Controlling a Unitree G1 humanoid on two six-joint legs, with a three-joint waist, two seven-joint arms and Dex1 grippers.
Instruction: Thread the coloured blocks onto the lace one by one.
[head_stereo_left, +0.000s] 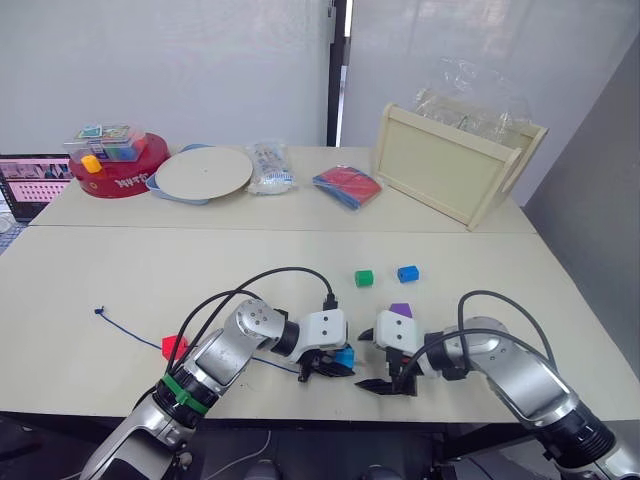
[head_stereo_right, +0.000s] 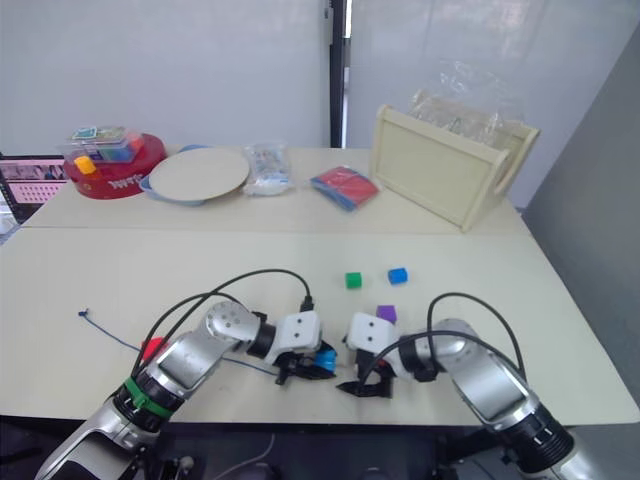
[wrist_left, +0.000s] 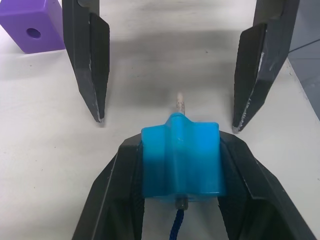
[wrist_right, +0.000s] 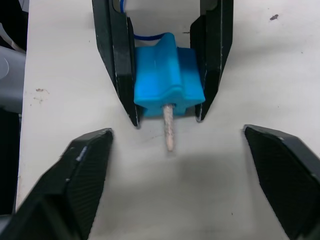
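Note:
My left gripper (head_stereo_left: 330, 368) is shut on the cyan block (wrist_left: 181, 160), close to the table's front edge. The lace's pale tip (wrist_left: 180, 104) sticks out of the block's far side, and the dark-blue lace (head_stereo_left: 130, 330) trails left over the table to its knot (head_stereo_left: 98, 311). My right gripper (head_stereo_left: 385, 385) faces the block, open, with the tip (wrist_right: 169, 127) pointing into the gap between its fingers. The purple block (head_stereo_left: 401, 311) lies just behind the right gripper. Farther back are the green block (head_stereo_left: 364, 278) and the blue block (head_stereo_left: 407, 273). The red block (head_stereo_left: 174, 347) lies by my left forearm.
At the back stand a red round tub (head_stereo_left: 115, 165) with toys on top, a pale plate (head_stereo_left: 203, 172), a clear packet (head_stereo_left: 268, 165), a red and blue packet (head_stereo_left: 347, 185) and a wooden tray (head_stereo_left: 455, 165). A laptop (head_stereo_left: 30, 180) sits at the far left.

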